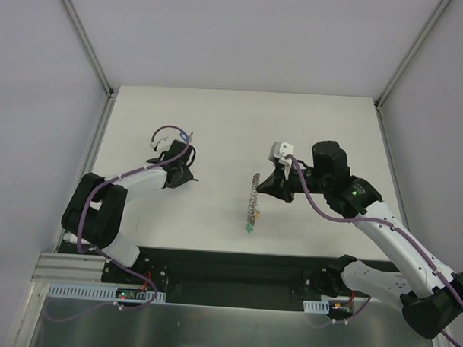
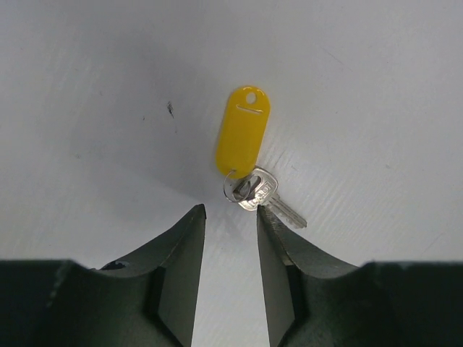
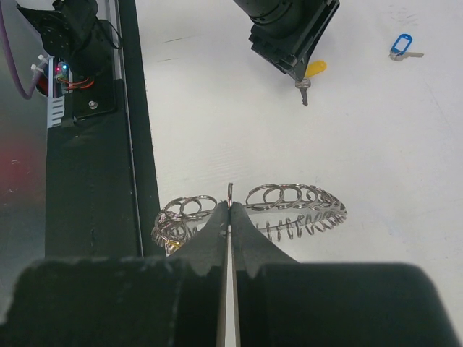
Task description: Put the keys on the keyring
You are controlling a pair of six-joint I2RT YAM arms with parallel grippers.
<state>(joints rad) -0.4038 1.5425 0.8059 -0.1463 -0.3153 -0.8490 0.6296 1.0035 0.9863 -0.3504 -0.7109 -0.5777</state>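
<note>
A small metal key with a yellow oval tag (image 2: 242,141) lies on the white table just beyond my left gripper (image 2: 230,211). That gripper is open and empty, and its right fingertip (image 2: 269,220) almost touches the key's head. My right gripper (image 3: 230,206) is shut on one thin wire loop of the keyring (image 3: 296,210), which it holds above the table. In the top view the keyring (image 1: 253,195) shows as a thin strip left of the right gripper (image 1: 266,187), with a green tag (image 1: 248,228) at its near end. A blue-tagged key (image 3: 400,45) lies farther off.
The black base rail (image 1: 228,268) runs along the table's near edge, close to the keyring's near end. The left arm (image 1: 140,178) lies low across the left side. Grey enclosure walls stand on three sides of the table (image 1: 332,124).
</note>
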